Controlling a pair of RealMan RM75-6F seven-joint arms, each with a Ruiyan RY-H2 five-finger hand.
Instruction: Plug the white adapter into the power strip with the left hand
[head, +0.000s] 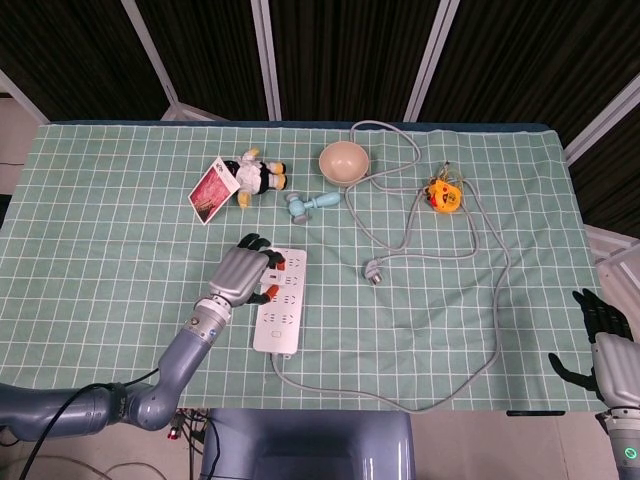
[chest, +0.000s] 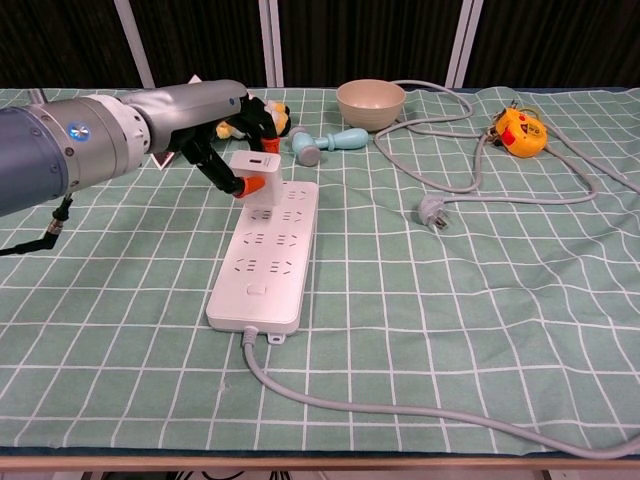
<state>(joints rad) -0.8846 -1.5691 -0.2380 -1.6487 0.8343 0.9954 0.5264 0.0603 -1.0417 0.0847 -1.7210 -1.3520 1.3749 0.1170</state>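
The left robot hand (chest: 225, 150) holds the adapter (chest: 255, 168) just above the strip's (chest: 268, 250) far end on the table (chest: 480, 300); the right robot hand (head: 600, 335) hangs off the table edge, fingers spread, holding nothing.

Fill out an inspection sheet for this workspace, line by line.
Surface: table under a green checked cloth, lightly wrinkled.
Job's things: white adapter held over the far end of the power strip; whether it is seated cannot be told.
Clutter: plush toy, red card, bowl, blue hammer-like toy, yellow tape measure.
Hands: left hand pinches the adapter; right hand off the table's near right corner, holding nothing.
Cables: grey cord loops across the right side; its loose plug lies unplugged.
Surroundings: dark panelled walls behind.
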